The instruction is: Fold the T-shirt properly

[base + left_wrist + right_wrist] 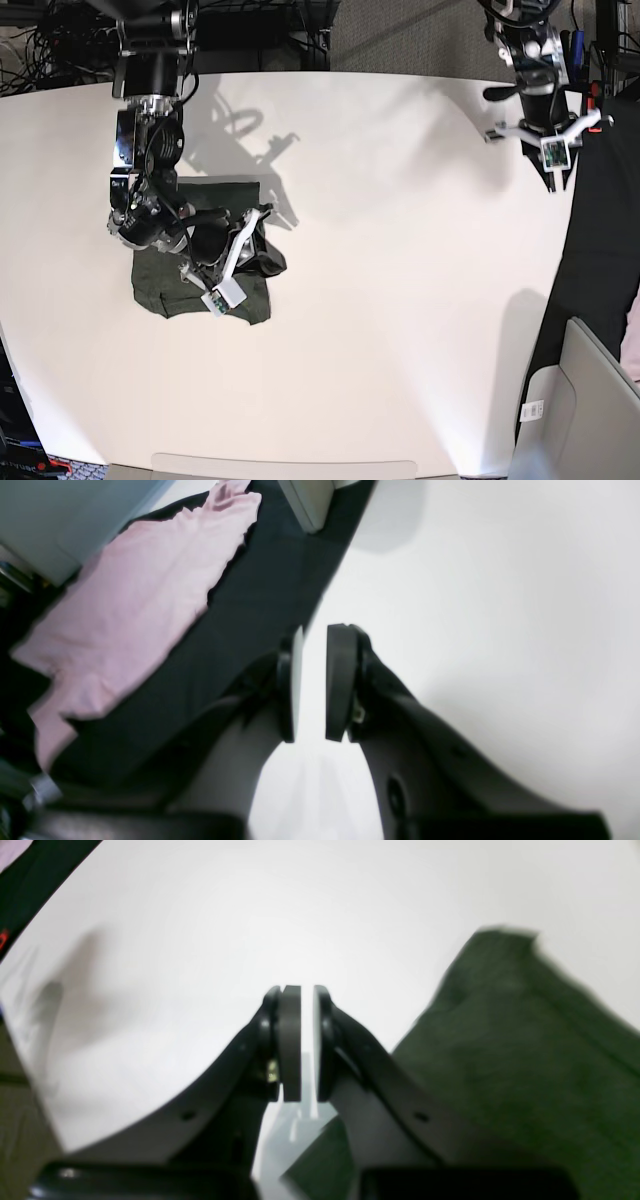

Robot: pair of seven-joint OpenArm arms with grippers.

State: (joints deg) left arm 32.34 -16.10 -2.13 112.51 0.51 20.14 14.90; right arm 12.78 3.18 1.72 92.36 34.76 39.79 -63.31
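Note:
The T-shirt lies as a dark olive-green folded bundle on the left part of the white table. In the right wrist view its fabric fills the lower right. My right gripper hovers at the bundle's right edge. Its pads are almost touching, with nothing between them, and bare table lies beyond. My left gripper hangs far away over the table's back right edge. Its pads stand a narrow gap apart, and that gap is empty.
Beyond the table's right edge hangs a black cover with a pink cloth on it. A grey box stands at the front right corner. Cables and racks line the back edge.

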